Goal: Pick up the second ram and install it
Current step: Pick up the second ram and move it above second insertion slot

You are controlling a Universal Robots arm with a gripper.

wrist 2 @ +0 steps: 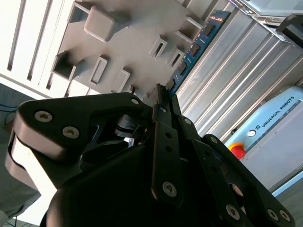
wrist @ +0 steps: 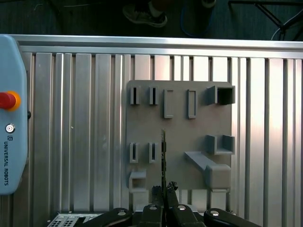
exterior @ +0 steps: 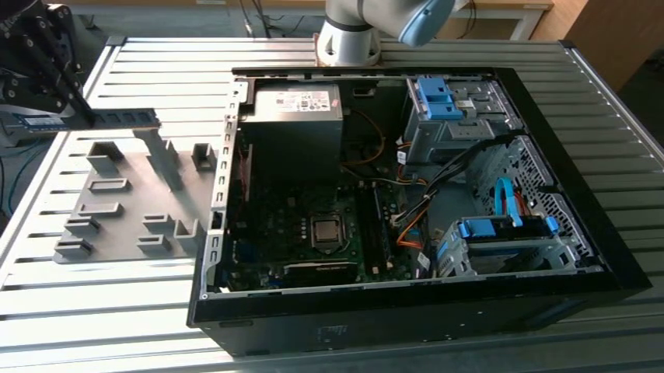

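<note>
Fingers [wrist: 171,187] clamp the single second ram [wrist 2: 201,40] (seen edge-on) above one grey tray [wrist: 180,135].

A: Blue, with a row of dark chips and a white sticker: second ram [wrist 2: 195,47].
B: Matt black, silver screw heads: gripper [wrist 2: 162,92].
A: Plain grey: holder tray [wrist: 177,137]. Silver, ribbed in parallel stripes: table [wrist: 85,118].
B: Black shell: computer case [exterior: 415,311]. Inside, blue drive brackets [exterior: 436,97], dark green board [exterior: 311,233], orange wires [exterior: 410,233].
A: Pale blue: pendant [wrist: 12,142]. Red on a yellow ring: button [wrist: 5,100].
</note>
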